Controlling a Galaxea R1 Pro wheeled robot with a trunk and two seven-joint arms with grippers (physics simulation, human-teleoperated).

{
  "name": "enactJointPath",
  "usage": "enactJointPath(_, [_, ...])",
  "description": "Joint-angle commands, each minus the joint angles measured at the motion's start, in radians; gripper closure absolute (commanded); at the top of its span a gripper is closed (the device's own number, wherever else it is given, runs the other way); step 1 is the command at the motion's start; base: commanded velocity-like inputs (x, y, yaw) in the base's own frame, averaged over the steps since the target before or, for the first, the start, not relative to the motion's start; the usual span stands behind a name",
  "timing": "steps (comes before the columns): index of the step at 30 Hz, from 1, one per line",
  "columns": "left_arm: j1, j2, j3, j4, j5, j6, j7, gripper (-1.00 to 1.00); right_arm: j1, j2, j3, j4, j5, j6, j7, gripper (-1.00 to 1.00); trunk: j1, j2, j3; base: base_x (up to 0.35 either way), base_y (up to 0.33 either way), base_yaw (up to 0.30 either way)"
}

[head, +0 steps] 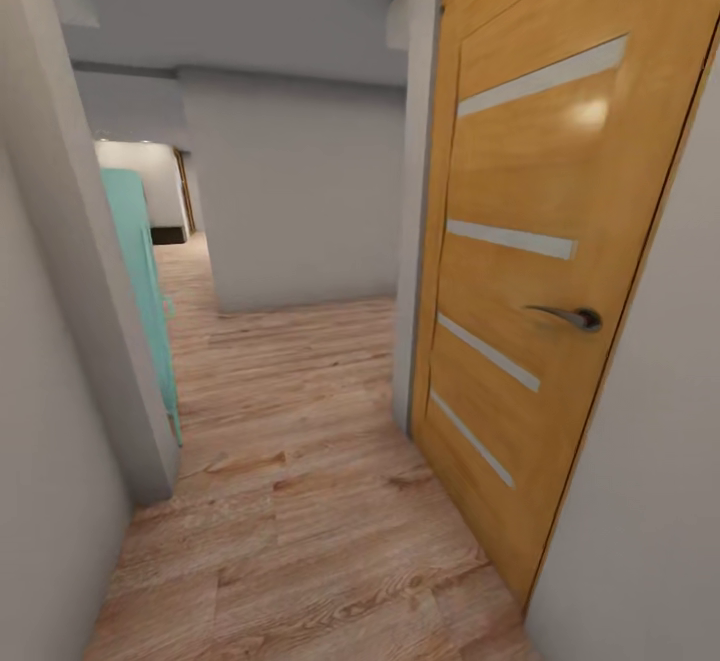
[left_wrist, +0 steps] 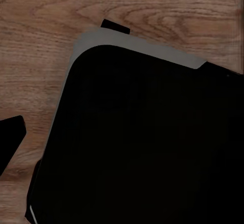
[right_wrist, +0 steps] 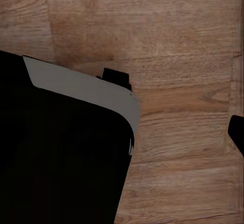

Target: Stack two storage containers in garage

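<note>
**Head view: hallway with a closed wood door, no bins in sight**

Head view: I am looking down a narrow hallway with a light wood plank floor [head: 300,501]. On my right stands an orange-wood door [head: 540,271] with four narrow glass slits and a dark lever handle [head: 570,317]; it sits shut in its frame. A grey-white wall [head: 295,201] closes the hallway ahead, and the passage bends away to the left of it. At the left edge, beside a wall corner, I see part of a pale teal panel [head: 140,281] standing upright. The two orange-red bins are nowhere in what I can see from here, so I cannot say where they are.

Left wrist view: the camera looks straight down at the plank floor [left_wrist: 46,31]. A large black body with a grey rim [left_wrist: 147,148], part of the robot itself, covers most of the picture. A dark tip [left_wrist: 11,137] pokes in at the edge; I cannot tell how the jaws stand.

Right wrist view: again plank floor [right_wrist: 178,41] and the same kind of black, grey-rimmed body [right_wrist: 61,153]. A dark sliver [right_wrist: 237,132] shows at the edge; the state of the jaws I cannot tell.
</note>
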Motion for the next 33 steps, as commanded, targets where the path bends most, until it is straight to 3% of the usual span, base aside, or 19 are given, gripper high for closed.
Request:
enactJointPath(1, [0.000, 0.000, 0.000, -0.001, 0.005, -0.002, 0.001, -1.00, -0.001, 0.000, 0.009, 0.003, -0.010, -0.006, -0.001, -1.00, 0.001, 0.000, -0.001, 0.321, 0.000, 0.259])
enactJointPath(33, [0.000, 0.000, 0.001, -0.001, 0.005, -0.010, 0.001, -1.00, -0.001, 0.000, 0.009, 0.003, -0.008, -0.004, -0.001, -1.00, 0.001, 0.000, -0.001, 0.321, 0.000, 0.260])
